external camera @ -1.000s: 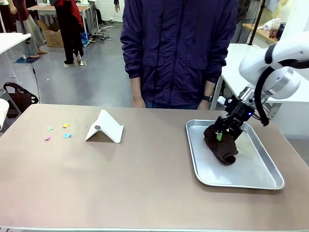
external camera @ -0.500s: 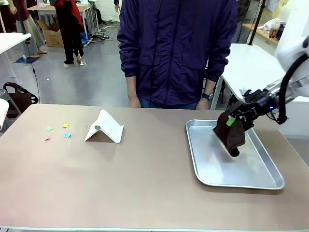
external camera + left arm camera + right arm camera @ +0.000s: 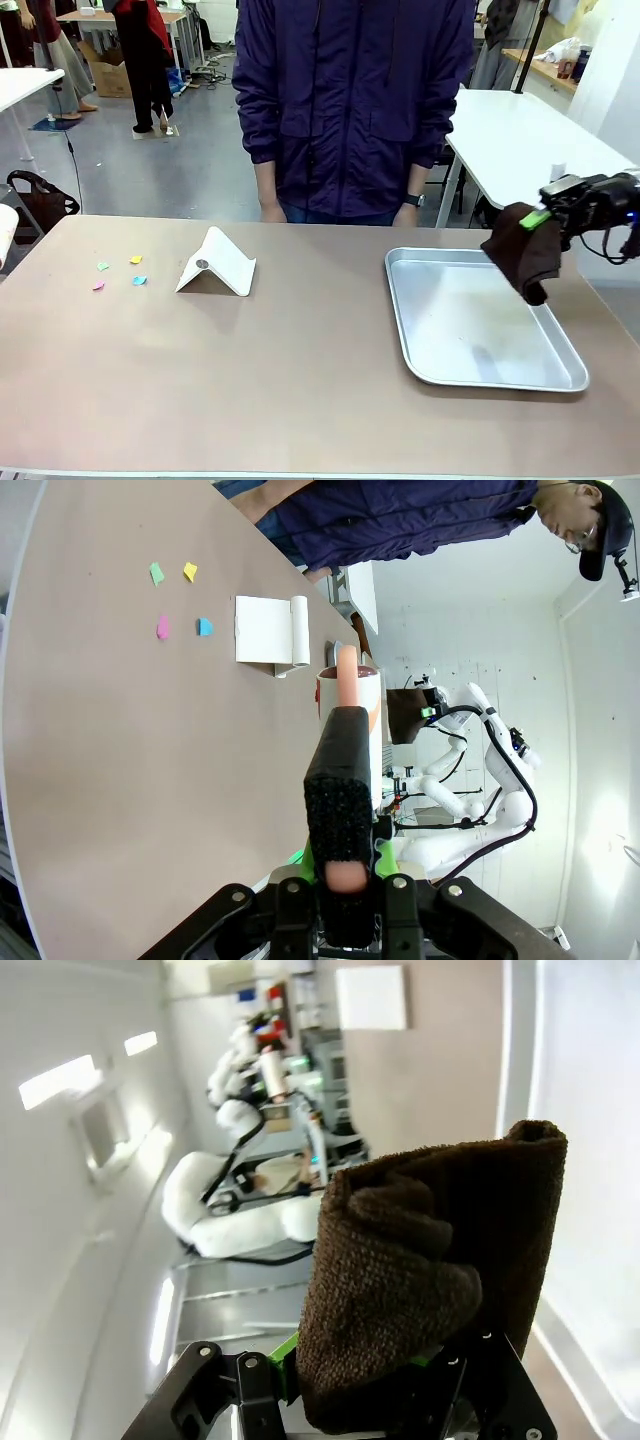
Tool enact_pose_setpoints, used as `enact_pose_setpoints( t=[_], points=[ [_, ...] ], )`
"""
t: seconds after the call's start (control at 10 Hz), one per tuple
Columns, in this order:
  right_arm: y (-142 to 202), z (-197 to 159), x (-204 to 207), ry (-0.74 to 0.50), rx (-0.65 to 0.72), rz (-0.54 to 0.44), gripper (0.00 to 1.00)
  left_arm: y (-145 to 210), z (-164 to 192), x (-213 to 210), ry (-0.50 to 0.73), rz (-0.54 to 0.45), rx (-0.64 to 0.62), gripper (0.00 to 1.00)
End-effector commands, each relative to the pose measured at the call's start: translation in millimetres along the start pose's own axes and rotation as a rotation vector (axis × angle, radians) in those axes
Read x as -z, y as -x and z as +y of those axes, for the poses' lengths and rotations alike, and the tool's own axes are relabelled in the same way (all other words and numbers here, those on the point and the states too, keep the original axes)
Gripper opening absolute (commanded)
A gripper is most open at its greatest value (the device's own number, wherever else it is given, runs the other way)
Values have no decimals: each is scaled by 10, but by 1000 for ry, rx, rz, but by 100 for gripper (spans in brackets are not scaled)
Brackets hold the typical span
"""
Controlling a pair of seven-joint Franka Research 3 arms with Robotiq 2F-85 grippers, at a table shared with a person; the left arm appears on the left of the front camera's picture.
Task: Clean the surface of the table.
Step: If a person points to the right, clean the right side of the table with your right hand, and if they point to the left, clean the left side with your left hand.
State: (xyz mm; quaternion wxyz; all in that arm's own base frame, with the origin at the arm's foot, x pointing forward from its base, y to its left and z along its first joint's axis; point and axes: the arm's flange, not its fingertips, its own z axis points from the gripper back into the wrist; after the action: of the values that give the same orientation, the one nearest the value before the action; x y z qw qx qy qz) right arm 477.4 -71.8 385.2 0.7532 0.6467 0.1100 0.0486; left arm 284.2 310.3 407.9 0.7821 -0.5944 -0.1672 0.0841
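The right jaws are clamped tight on one dark brown terry cloth (image 3: 524, 255), a green pad (image 3: 536, 218) showing at the top of the fold. In the right wrist view the cloth (image 3: 430, 1280) bunches thickly between the two fingers and hides most of them. It hangs in the air at the far right corner of one shiny silver metal tray (image 3: 470, 330), which lies flat on the right part of the wide rectangular brownish-taupe counter (image 3: 300, 380). The tray's floor is bare.

The left jaws are closed on one black foam-faced block (image 3: 342, 780) with a peach-coloured part along it. The block stands straight out from the fingers, with green pads (image 3: 385, 858) at its sides. What the block is, I cannot tell. This view looks along the counter from its left end.

The counter fills the near and middle of the front view, its pale edge running along the near side. On its left part, toward the far side, stands one white folded card-like stand (image 3: 217, 263), shaped like a small tent. Left of it, apart from it, lie four small paper scraps: one green (image 3: 102, 266), one yellow (image 3: 136, 260), one pink (image 3: 98, 286) and one blue (image 3: 139, 281). They are close together but not touching.

One person in a dark purple jacket (image 3: 350, 100) stands at the far edge, two hands hanging down, one (image 3: 268, 212) left and one (image 3: 414, 213) right.
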Motion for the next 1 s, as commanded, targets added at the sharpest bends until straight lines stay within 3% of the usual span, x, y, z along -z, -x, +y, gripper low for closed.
enact_pose_setpoints(
  t=[0.0,0.1,0.3,0.7,0.8,0.9],
  points=[
    [244,50,-134,-122,-65,44,0,11,-39,-5,6,8,2,0],
    [427,40,-243,-149,-98,50,0,11,-39,-5,6,8,2,0],
    [770,-70,-568,-198,-181,-39,0,11,-39,-5,6,8,2,0],
    [1031,-394,-984,-293,-247,-137,0,11,-39,-5,6,8,2,0],
    [903,-373,-613,-244,-192,-105,0,11,-39,-5,6,8,2,0],
    [903,-373,-613,-244,-192,-105,0,11,-39,-5,6,8,2,0]
  ],
)
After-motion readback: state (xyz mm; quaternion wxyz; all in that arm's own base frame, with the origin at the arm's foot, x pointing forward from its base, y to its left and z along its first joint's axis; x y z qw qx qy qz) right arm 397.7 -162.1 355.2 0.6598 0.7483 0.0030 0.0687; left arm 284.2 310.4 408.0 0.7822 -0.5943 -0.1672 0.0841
